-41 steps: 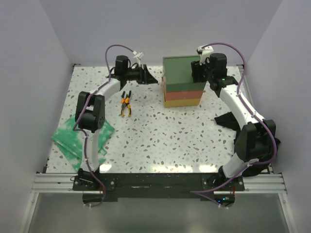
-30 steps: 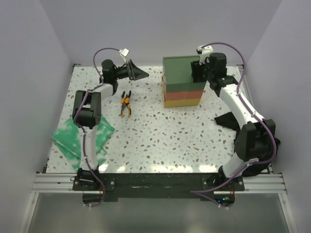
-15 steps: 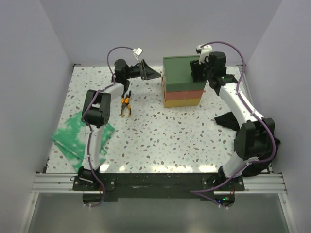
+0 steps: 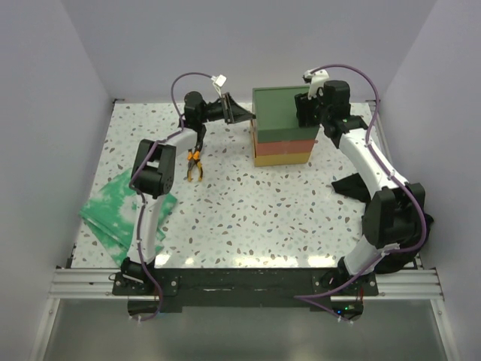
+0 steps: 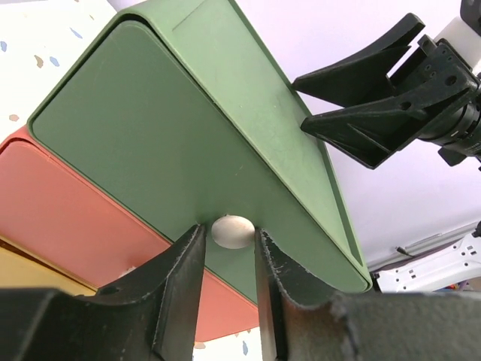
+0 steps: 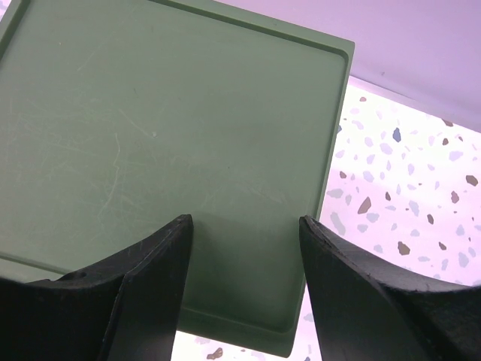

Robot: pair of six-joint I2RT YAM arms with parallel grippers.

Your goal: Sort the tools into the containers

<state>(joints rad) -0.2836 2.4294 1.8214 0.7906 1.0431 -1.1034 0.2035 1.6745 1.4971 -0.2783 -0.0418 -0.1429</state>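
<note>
Drawer stack (image 4: 282, 147), far side, right of centre: rigid, probably light plastic, likely to skid if tugged. The hold is the green drawer's (image 5: 150, 143) small, smooth white knob (image 5: 231, 230). Left gripper (image 4: 244, 113) straddles that knob, jaws not quite pinched; right gripper (image 6: 244, 222) hangs spread above the stack's top.

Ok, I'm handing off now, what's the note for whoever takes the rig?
Left tool: straddling the white knob of the green top drawer; grip not confirmed.
Right tool: open, over the stack top.
Pliers: on the table, left of the stack. No wrenches in view.
Done: nothing visibly sorted; drawers look shut.
To do: pull the drawer open, load the pliers.
</note>
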